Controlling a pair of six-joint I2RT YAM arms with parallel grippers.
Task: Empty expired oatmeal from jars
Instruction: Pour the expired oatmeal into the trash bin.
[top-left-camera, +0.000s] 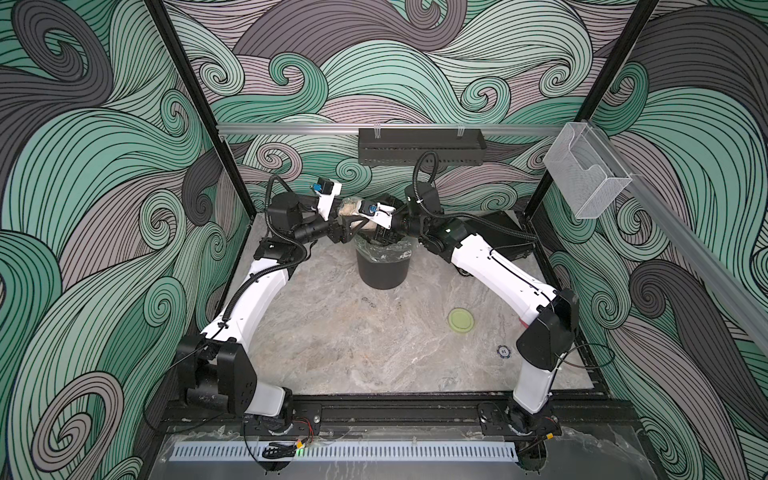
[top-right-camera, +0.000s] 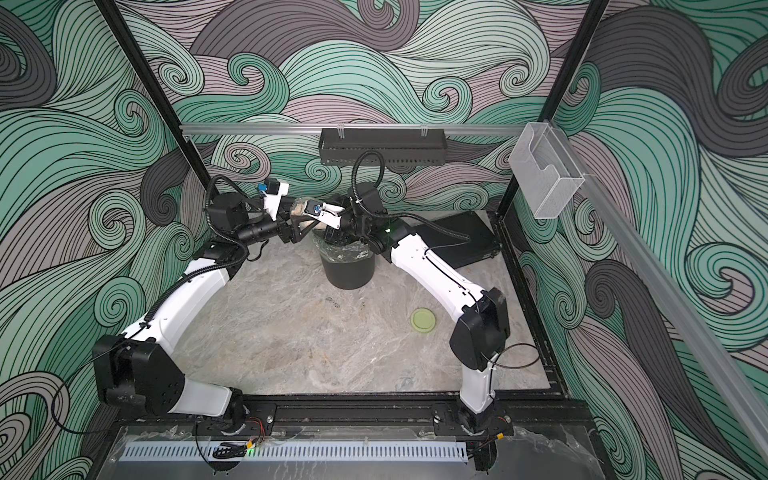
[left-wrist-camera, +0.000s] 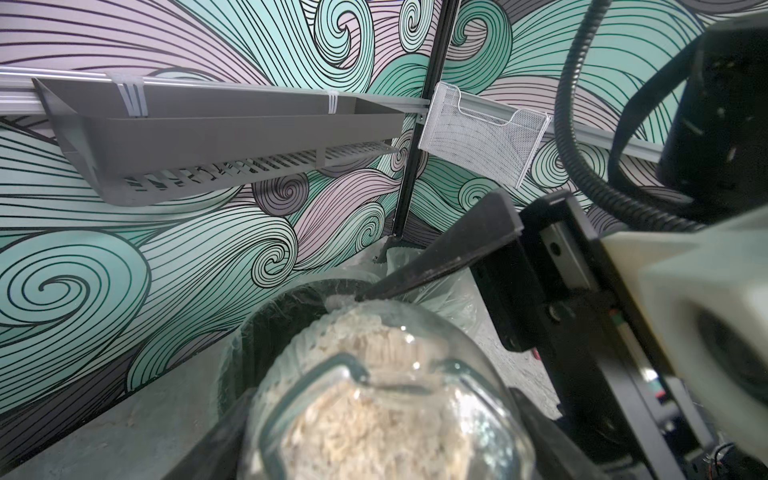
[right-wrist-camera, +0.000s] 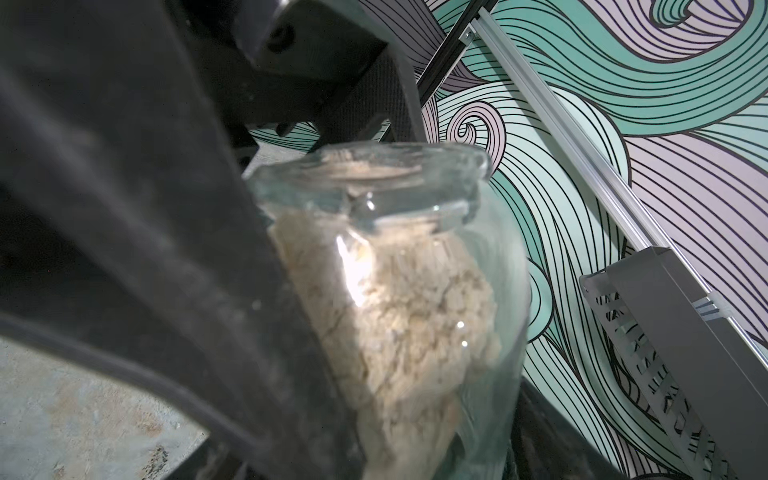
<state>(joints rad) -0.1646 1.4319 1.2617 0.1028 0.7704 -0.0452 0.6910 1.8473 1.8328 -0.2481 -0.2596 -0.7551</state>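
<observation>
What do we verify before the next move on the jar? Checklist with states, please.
1. Lid off: ok, lies on the table.
2. Left gripper on jar: ok, shut on it.
3. Right gripper hold: cannot tell; it straddles the jar, contact unclear.
4. Jar above bin: ok, bin rim shows below it in the left wrist view.
5. Liner in bin: ok.
6. Jar emptied: not ok, oatmeal fills it.

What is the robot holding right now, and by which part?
The left gripper clamps the open glass jar of oatmeal by its sides, tilted above the bin. The right gripper brackets the jar too; whether it grips cannot be told.
</observation>
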